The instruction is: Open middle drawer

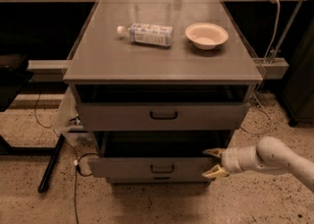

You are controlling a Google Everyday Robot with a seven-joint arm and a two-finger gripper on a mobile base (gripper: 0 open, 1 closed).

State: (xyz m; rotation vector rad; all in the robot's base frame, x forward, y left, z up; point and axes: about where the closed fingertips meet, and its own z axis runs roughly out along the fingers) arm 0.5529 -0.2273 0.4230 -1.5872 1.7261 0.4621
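Note:
The middle drawer [147, 167] is a grey flat front with a small black bar handle [162, 169]. It stands pulled out a little, with a dark gap above it. My gripper [214, 162] comes in from the right on a white arm [274, 158] and sits at the right end of this drawer front. Its two cream fingertips [212, 152] are spread apart, one above and one below, against the front's right end. The top drawer [122, 116], wider-looking, also sits slightly out. The bottom drawer [162, 179] shows only as a thin strip beneath.
A plastic bottle [146, 34] lies on its side on the cabinet top [162, 61], next to a cream bowl [206, 35]. Cables [73, 169] and a black bar [50, 164] lie on the speckled floor at left. A metal rail [46, 66] runs behind the cabinet.

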